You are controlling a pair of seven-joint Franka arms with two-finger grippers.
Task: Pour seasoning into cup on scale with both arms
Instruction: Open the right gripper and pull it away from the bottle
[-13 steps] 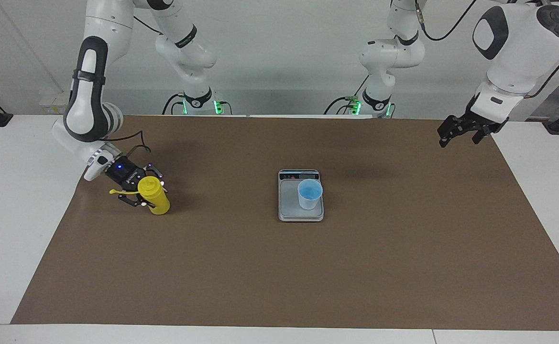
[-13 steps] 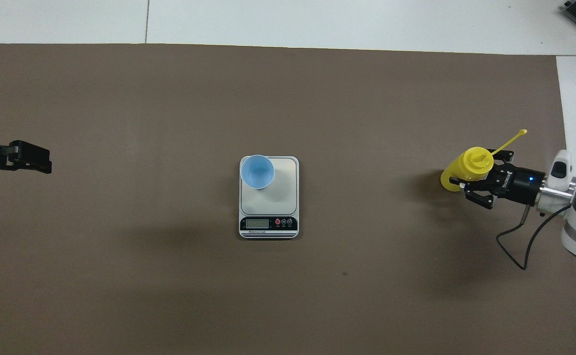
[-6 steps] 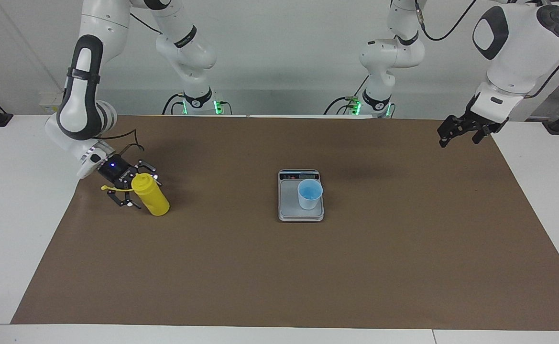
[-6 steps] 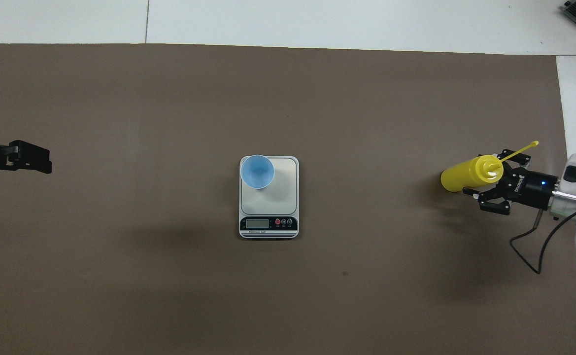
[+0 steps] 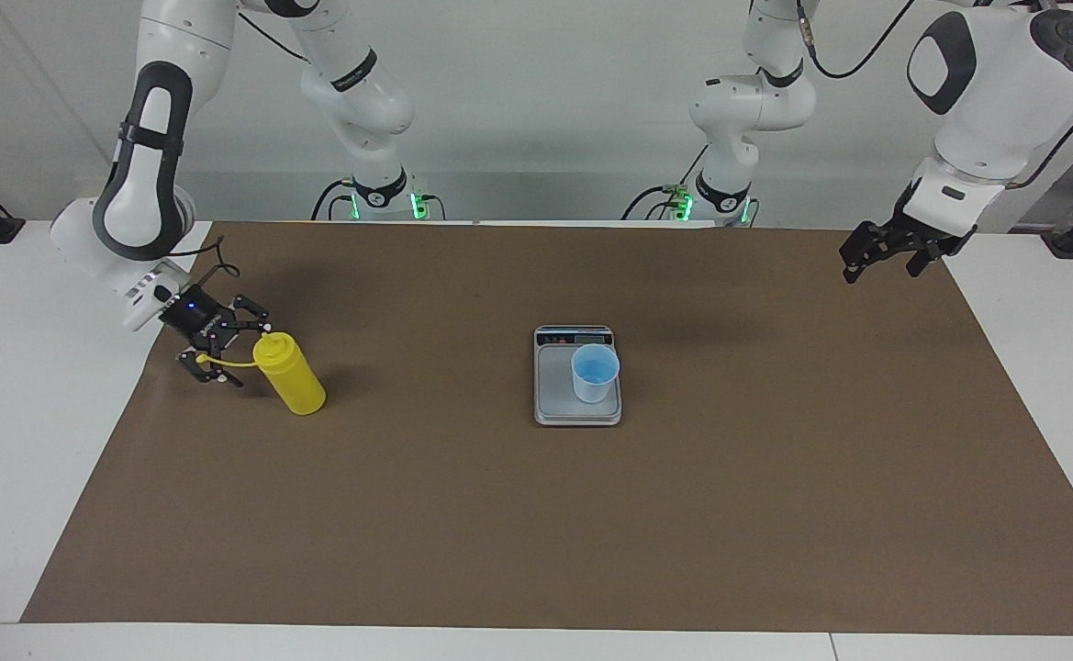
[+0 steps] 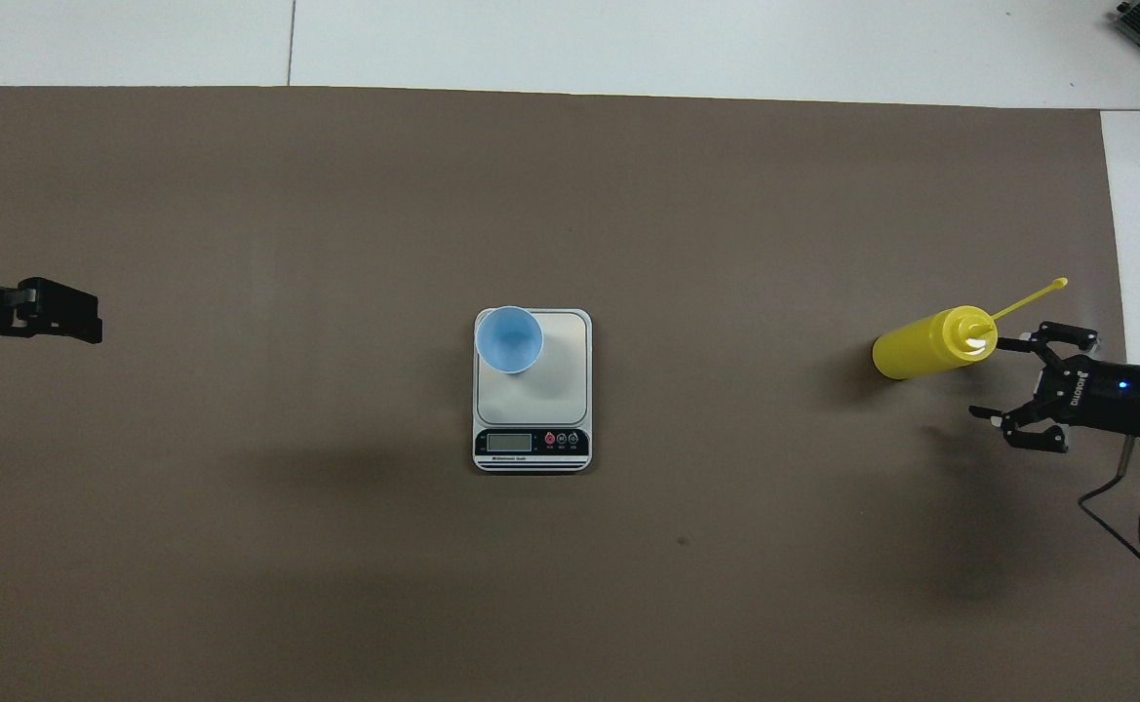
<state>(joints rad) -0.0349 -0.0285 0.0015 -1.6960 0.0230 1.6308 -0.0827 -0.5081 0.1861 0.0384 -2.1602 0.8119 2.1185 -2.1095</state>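
The seasoning bottle [image 5: 292,376] stands free near the brown mat's [image 5: 536,514] right-arm edge, the right gripper [image 5: 221,349] beside it, fingers apart. The cup [image 5: 595,372] sits on the scale [image 5: 554,395] at mid-mat. The left gripper [image 5: 885,252] waits, spread wide, over the mat's corner nearest its base.

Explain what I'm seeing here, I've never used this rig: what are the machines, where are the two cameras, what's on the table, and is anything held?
Two white robot arms work at one table. One camera faces them from across it; the other looks down from above their end. On the brown mat a scale carries a blue cup. A yellow bottle stands toward the right arm's end. The right gripper is open beside its top, holding nothing. The left gripper waits open over the mat's edge at the left arm's end.
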